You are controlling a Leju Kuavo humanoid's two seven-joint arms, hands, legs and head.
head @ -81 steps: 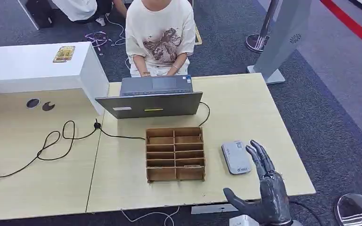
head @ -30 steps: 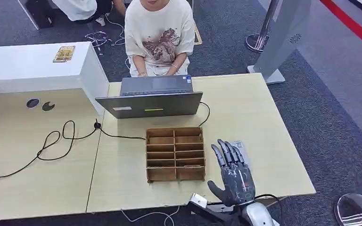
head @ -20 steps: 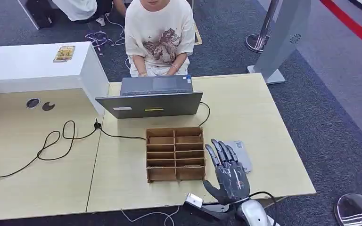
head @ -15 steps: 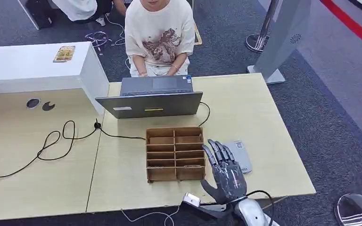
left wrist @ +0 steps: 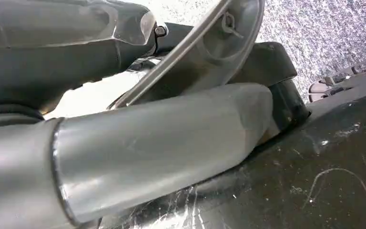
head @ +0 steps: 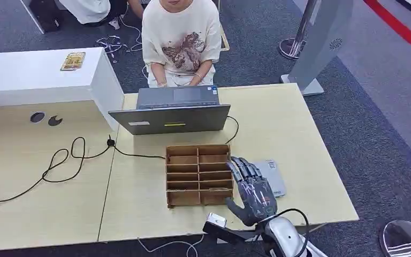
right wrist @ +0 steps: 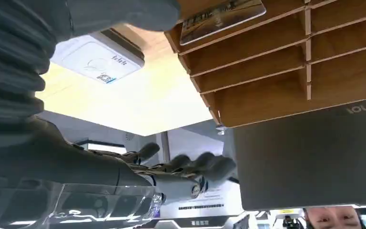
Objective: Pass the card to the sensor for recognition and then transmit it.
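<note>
A wooden rack [head: 198, 174] with several slots stands mid-table. In the right wrist view a card [right wrist: 221, 14] lies in one slot of the rack [right wrist: 286, 57]. The flat grey-white sensor [head: 274, 175] lies just right of the rack, also seen as the sensor [right wrist: 97, 59]. My right hand [head: 251, 190] hovers between rack and sensor, fingers spread, holding nothing, and it hides the sensor's left part. Its fingertips reach the rack's right side. In the wrist view its fingers [right wrist: 186, 164] are stretched out and apart.
An open laptop [head: 171, 115] stands behind the rack, and a person [head: 181, 43] sits at it. A black cable [head: 64, 160] loops over the left table. A white counter [head: 43, 75] stands at the back left. Bare tabletop [head: 278, 123] lies at the right.
My right hand has moved left and forward from the table's front right, across the sensor, up to the rack's right side. It has stayed empty with fingers spread.
</note>
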